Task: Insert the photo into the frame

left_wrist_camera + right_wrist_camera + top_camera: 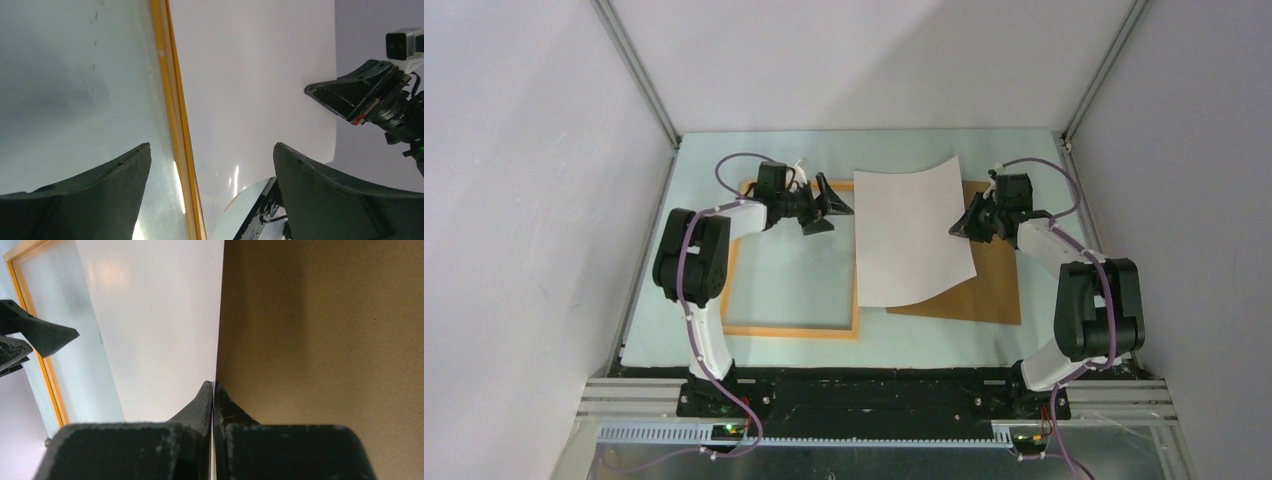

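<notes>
The photo shows its white back and curves up from the table, its right edge lifted. My right gripper is shut on that right edge; in the right wrist view the thin sheet runs between my closed fingers. The orange-tan frame lies flat at the left with its clear pane; the photo's left edge rests by its right rail. My left gripper is open and empty, held just above the frame's far right corner, beside the photo's left edge.
The brown backing board lies flat under and to the right of the photo; it fills the right of the right wrist view. Grey walls enclose the pale table on three sides.
</notes>
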Tool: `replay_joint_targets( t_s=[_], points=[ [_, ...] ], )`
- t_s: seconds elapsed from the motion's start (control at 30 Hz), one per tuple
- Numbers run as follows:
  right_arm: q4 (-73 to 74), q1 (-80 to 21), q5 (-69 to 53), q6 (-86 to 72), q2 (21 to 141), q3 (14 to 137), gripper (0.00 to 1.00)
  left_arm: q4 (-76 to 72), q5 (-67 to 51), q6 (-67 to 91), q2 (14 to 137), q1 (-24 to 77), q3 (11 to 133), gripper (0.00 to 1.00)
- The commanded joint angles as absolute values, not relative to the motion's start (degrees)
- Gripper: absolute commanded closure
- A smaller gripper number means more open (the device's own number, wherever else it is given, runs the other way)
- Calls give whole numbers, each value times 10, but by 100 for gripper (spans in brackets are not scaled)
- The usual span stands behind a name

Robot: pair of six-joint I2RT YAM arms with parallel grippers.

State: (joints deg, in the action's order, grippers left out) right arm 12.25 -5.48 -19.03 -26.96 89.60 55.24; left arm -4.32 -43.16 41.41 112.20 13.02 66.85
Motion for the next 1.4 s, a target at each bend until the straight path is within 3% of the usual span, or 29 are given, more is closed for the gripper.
replay_joint_targets(
  t_s=[0.0,0.47,1.0,1.37],
  points=[
    [87,-54,-220,-272,911,555,100,10,-410,361,1139,145,718,5],
    [60,-54,-257,-283,938,554,100,46,-391,348,1197,163,783,12],
    [29,-58,-270,-297,955,539,100,-16,-456,381,1207,175,774,36],
    [-21,-63,-258,-309,940,497,100,-118,-501,426,1172,173,716,45]
  ],
)
